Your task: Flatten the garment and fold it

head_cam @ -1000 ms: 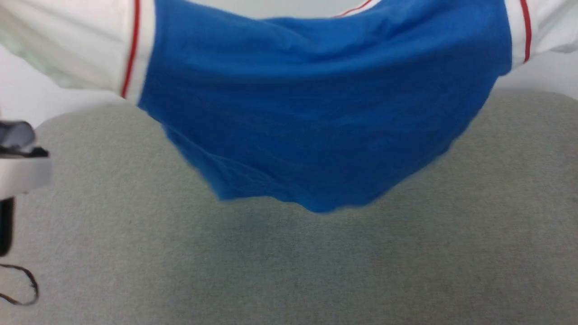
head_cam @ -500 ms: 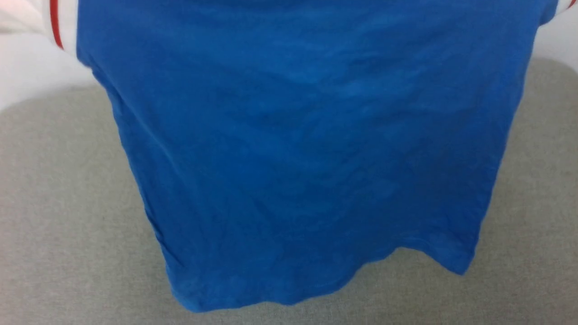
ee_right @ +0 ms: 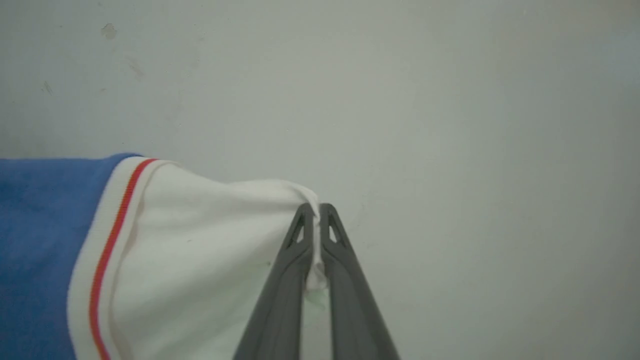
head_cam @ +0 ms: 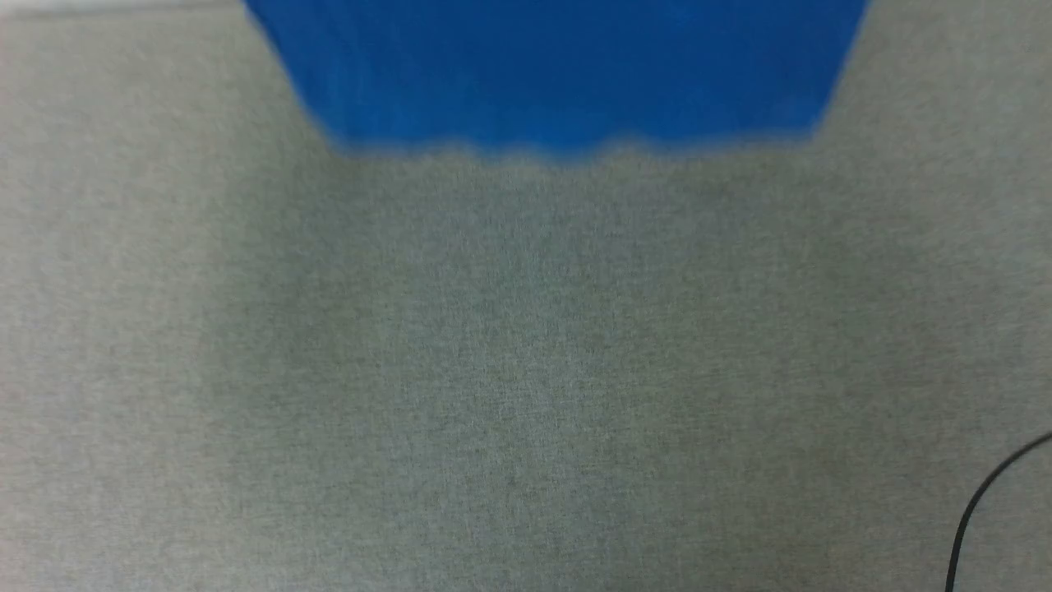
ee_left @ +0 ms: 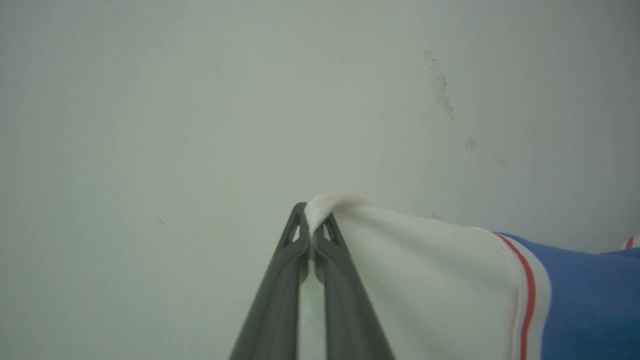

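Observation:
The garment (head_cam: pixel 567 74), a royal-blue T-shirt, hangs in the air; in the head view its blurred lower hem shows at the top, above the grey table (head_cam: pixel 526 370). In the left wrist view my left gripper (ee_left: pixel 312 222) is shut on a white sleeve (ee_left: pixel 425 280) of the garment, with red-and-white trim and blue body to the right. In the right wrist view my right gripper (ee_right: pixel 316 212) is shut on the other white sleeve (ee_right: pixel 200 260), with the trim and blue cloth to the left. The print is hidden.
A grey felt-like table top spreads across the head view. A thin black cable (head_cam: pixel 982 493) curves in at the lower right. Both wrist views face a pale wall (ee_left: pixel 200 100) with small chipped marks (ee_left: pixel 440 85).
The head view has shifted downward over the table. The blue cloth now shows only as a blurred strip at the top, its hem much higher than half a second ago; the sleeves have left that view.

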